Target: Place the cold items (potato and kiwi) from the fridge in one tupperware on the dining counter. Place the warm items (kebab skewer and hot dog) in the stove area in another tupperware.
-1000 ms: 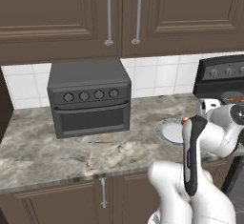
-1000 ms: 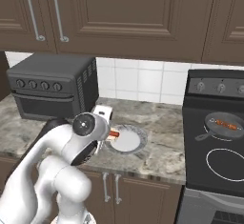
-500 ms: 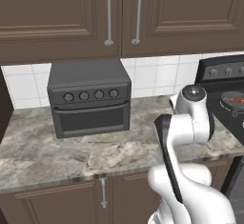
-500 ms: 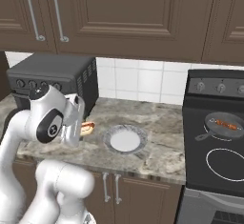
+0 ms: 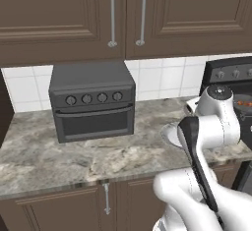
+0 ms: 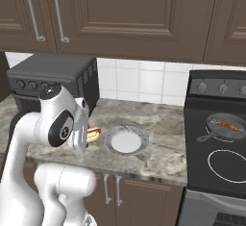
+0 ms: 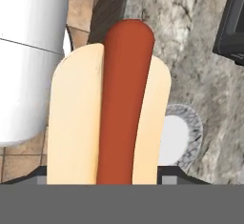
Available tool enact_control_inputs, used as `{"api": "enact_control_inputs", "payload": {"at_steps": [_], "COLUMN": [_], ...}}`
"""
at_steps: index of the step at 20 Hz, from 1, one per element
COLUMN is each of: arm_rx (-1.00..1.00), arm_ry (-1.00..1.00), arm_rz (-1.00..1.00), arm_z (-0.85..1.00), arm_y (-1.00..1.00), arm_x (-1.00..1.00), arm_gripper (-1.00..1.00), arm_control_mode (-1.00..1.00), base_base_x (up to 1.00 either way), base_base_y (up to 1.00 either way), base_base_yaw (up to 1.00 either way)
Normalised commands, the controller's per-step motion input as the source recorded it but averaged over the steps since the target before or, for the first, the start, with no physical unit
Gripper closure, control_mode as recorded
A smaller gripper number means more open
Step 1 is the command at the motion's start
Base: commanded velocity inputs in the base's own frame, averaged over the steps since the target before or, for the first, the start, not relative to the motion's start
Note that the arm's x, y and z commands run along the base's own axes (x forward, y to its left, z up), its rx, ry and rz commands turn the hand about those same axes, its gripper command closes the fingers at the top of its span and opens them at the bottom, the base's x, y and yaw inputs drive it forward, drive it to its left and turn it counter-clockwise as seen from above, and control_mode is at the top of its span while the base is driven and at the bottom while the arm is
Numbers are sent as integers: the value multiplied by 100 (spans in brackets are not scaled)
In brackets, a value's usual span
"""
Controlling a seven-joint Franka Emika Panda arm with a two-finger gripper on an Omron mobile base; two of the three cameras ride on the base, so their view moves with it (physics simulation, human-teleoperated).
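The gripper grips the one hot dog, carried lengthwise above the counter near its front edge. One empty plate sits beside it, one toaster oven left, and one skewer pan on the stove.

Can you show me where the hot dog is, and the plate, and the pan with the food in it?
hot dog (image 7: 121, 104): hand view, on the red sausage in the bun.
plate (image 6: 126, 141): right base view, on its white middle.
pan (image 6: 227, 124): right base view, on the skewer-filled inside, on the stove.
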Motion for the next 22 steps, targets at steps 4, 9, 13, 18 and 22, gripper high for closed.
{"api": "enact_control_inputs", "payload": {"at_steps": [4, 9, 13, 18, 22], "arm_rx": [0, 0, 0, 0, 0], "arm_ry": [-2, 0, 0, 0, 0], "arm_rz": [0, 0, 0, 0, 0], "arm_z": [0, 0, 0, 0, 0], "arm_y": [0, 0, 0, 0, 0], "arm_x": [-14, 0, 0, 0, 0], "arm_gripper": [100, 100, 100, 100, 100], "arm_control_mode": [100, 100, 100, 100, 100], "base_base_x": [-53, -69, -59, -76, -87], "base_base_y": [-3, -7, -5, -2, -15], "base_base_yaw": [-2, -16, -26, -33, -29]}}
